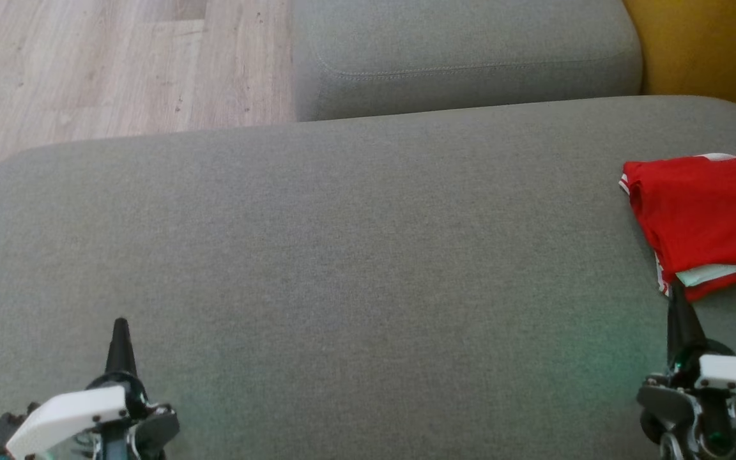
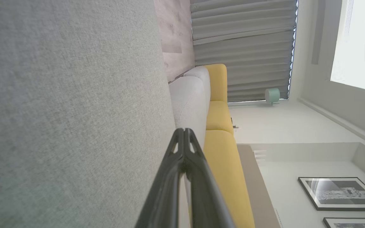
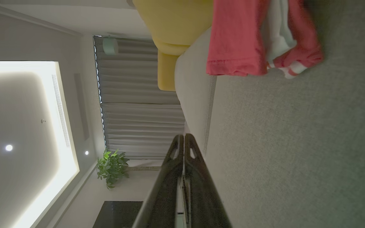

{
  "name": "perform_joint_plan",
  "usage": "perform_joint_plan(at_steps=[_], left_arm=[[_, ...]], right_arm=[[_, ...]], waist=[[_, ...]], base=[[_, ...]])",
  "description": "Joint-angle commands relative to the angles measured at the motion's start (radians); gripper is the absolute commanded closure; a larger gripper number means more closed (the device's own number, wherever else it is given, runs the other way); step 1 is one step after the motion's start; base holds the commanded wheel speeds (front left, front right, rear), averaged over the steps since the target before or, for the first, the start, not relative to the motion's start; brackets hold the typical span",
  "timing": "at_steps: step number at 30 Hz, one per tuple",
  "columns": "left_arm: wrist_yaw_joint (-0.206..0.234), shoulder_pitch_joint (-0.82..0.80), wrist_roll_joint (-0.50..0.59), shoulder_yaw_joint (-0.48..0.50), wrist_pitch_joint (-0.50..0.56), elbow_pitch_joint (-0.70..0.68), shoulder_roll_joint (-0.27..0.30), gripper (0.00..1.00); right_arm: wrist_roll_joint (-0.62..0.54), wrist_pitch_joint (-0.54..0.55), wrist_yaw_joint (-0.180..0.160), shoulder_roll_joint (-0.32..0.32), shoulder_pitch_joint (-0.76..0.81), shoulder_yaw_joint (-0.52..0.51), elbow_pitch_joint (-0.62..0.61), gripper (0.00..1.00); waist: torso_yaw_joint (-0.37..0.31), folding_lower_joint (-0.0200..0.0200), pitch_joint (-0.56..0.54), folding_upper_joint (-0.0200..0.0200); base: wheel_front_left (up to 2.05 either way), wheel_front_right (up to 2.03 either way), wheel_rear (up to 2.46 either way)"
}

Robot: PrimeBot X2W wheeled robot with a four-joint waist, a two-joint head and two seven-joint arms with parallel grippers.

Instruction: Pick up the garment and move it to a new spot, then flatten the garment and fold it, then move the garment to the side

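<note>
- The right gripper [image 1: 676, 300] has its fingers pressed together and holds nothing.
- The left gripper [image 1: 120, 332] is likewise closed and empty, low over the bare cushion [image 1: 342, 255].
- The red garment [image 1: 706, 217] lies folded just ahead of the right gripper's tip and a little to its right. In the right wrist view a strip of cushion shows between them. It is well apart from the left gripper, far off to that gripper's right.
- Step in hand, as I judge it: the last one, since the garment is folded and already lies at the side.
- Next move: probably nothing beyond drawing both arms clear. If it must go further aside, the right fingers must first part and take the near folded edge.
</note>
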Motion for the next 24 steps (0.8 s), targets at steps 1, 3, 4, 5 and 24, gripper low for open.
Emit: perform_joint_plan(at_steps=[1, 3, 4, 5, 24], left_arm=[[-0.014, -0.060, -0.029, 0.044, 0.011, -0.022, 0.011, 1.00], [-0.018, -0.065, -0.052, 0.049, 0.017, -0.019, 0.011, 1.00], [-0.019, -0.068, -0.063, 0.052, 0.020, -0.018, 0.011, 1.00], [-0.021, -0.071, -0.074, 0.054, 0.023, -0.017, 0.011, 1.00], [-0.023, -0.076, -0.084, 0.067, 0.034, -0.014, 0.005, 1.00]], right_arm=[[0.032, 0.011, 0.004, -0.009, -0.070, 0.012, -0.029, 1.00], [0.056, 0.017, 0.004, -0.009, -0.076, 0.009, -0.027, 1.00], [0.068, 0.020, 0.004, -0.009, -0.079, 0.008, -0.026, 1.00], [0.079, 0.023, 0.004, -0.008, -0.082, 0.006, -0.025, 1.00], [0.092, 0.033, 0.004, -0.004, -0.087, -0.002, -0.023, 1.00]], waist=[[-0.001, 0.0000, 0.001, 0.0000], [-0.001, 0.0000, 0.004, 0.0000], [-0.002, 0.0000, 0.005, 0.0000], [-0.002, 0.0000, 0.006, 0.0000], [-0.003, 0.0000, 0.007, 0.0000]], base=[[0.00, 0.00, 0.00], [0.00, 0.00, 0.00], [0.00, 0.00, 0.00], [0.00, 0.00, 0.00], [0.00, 0.00, 0.00]])
